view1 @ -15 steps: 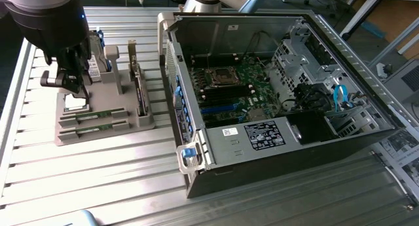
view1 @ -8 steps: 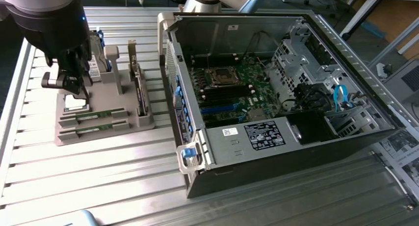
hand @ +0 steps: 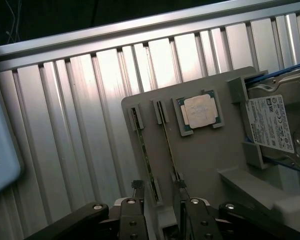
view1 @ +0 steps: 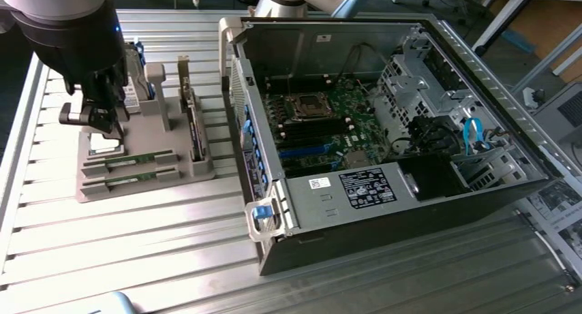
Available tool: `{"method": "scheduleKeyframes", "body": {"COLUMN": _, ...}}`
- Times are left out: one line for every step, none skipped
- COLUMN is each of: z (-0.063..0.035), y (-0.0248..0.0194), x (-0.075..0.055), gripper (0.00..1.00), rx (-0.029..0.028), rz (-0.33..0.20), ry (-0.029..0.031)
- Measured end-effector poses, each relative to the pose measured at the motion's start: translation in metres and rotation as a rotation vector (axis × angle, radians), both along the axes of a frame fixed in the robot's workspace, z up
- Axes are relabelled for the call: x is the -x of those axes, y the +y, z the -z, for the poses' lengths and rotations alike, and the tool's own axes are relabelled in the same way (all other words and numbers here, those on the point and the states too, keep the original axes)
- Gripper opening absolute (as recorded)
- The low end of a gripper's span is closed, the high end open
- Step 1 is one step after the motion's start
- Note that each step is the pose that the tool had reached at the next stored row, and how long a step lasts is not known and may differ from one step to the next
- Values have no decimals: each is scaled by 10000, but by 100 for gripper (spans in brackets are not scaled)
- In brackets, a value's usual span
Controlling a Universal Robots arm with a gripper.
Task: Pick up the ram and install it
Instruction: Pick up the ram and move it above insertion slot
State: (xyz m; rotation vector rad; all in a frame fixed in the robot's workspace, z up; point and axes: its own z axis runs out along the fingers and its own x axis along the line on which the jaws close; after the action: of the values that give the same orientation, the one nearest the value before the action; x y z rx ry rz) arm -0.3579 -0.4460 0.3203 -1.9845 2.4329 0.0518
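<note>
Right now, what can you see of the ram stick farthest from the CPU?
That ram stick is a long, thin green board, seen edge-on, standing on its long edge in the grey holder, its ends held in slotted brackets. A second stick sits parallel beside it. The open gripper hangs above one end; contact unclear.

Premises assessed as a robotics laboratory or test workshop, not a home or a shop. Grounds: an industrial robot arm (view1: 73,28) stands over a ribbed aluminium bench (view1: 136,253). On the bench lies an open desktop computer case (view1: 364,242) with its motherboard (view1: 328,116) exposed. Just beside it sits a grey moulded fixture (view1: 95,191) holding loose components in fitted recesses — two ram sticks (hand: 146,155), a CPU chip (hand: 199,111) and a hard drive (hand: 272,122). A black stand pole (view1: 508,18) rises behind the bench — equipment, not furnishing.
</note>
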Motion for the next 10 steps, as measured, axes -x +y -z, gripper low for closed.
{"method": "scheduleKeyframes", "body": {"z": 4, "y": 0, "x": 0, "gripper": 36, "rx": 0, "rz": 0, "ry": 0}}
{"method": "scheduleKeyframes", "body": {"z": 8, "y": 0, "x": 0, "gripper": 36, "rx": 0, "rz": 0, "ry": 0}}
{"method": "scheduleKeyframes", "body": {"z": 12, "y": 0, "x": 0, "gripper": 36, "rx": 0, "rz": 1, "ry": 0}}
{"method": "scheduleKeyframes", "body": {"z": 17, "y": 0, "x": 0, "gripper": 36, "rx": 0, "rz": 1, "ry": 0}}
{"method": "scheduleKeyframes", "body": {"z": 23, "y": 0, "x": 0, "gripper": 36, "rx": 0, "rz": 1, "ry": 0}}
{"method": "scheduleKeyframes", "body": {"z": 30, "y": 0, "x": 0, "gripper": 36, "rx": 0, "rz": 1, "ry": 1}}
{"method": "scheduleKeyframes", "body": {"z": 34, "y": 0, "x": 0, "gripper": 36, "rx": 0, "rz": 0, "ry": 0}}
{"method": "scheduleKeyframes", "body": {"z": 38, "y": 0, "x": 0, "gripper": 36, "rx": 0, "rz": 0, "ry": 0}}
{"method": "scheduleKeyframes", "body": {"z": 43, "y": 0, "x": 0, "gripper": 36, "rx": 1, "rz": 0, "ry": 0}}
{"method": "scheduleKeyframes", "body": {"z": 46, "y": 0, "x": 0, "gripper": 36, "rx": 0, "rz": 1, "ry": 0}}
